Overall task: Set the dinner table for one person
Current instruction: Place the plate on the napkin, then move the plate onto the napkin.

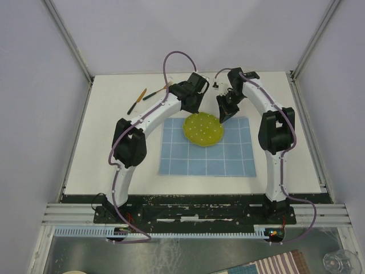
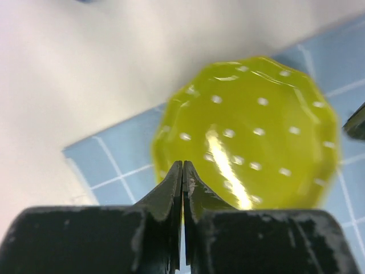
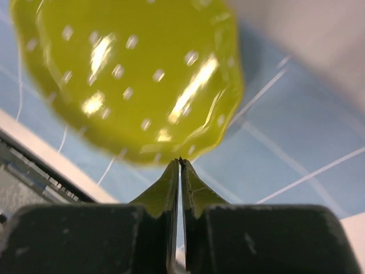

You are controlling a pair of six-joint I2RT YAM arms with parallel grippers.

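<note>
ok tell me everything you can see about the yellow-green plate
The plate is round, glossy yellow-green, plastic-looking, with small white dots and a scalloped rim. It is at the far edge of the blue grid cloth, reaching past it over the table. The left gripper and right gripper, both closed, meet its rim on opposite sides.

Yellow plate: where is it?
Top view, mid-table: the yellow plate is at the blue cloth's far edge, between the left claw and right claw.
</note>
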